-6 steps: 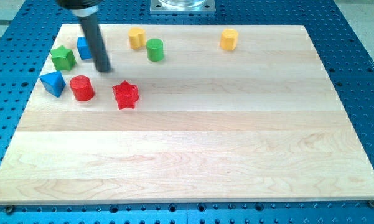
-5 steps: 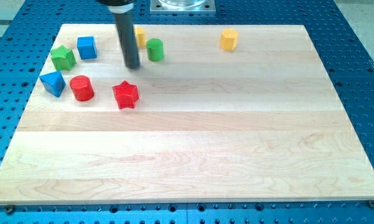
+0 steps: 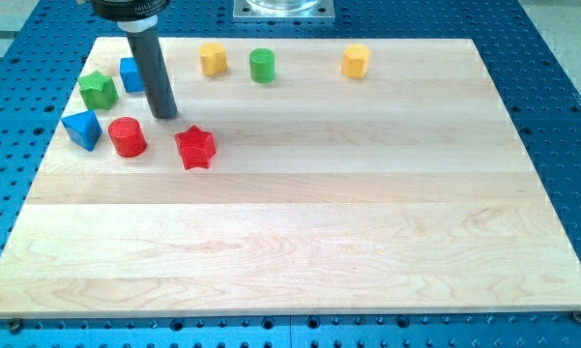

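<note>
My tip rests on the board near the view's top left, touching no block. It stands between the red cylinder at its lower left and the red star at its lower right. The rod partly covers the blue cube behind it. A green star and a blue triangular block lie further to the view's left.
Along the view's top edge of the wooden board stand a yellow block, a green cylinder and a yellow hexagonal block. Blue perforated table surrounds the board.
The tip swung right toward the green cylinder, then back left to near the blue cube. The green cylinder now sits further right and higher than before.
</note>
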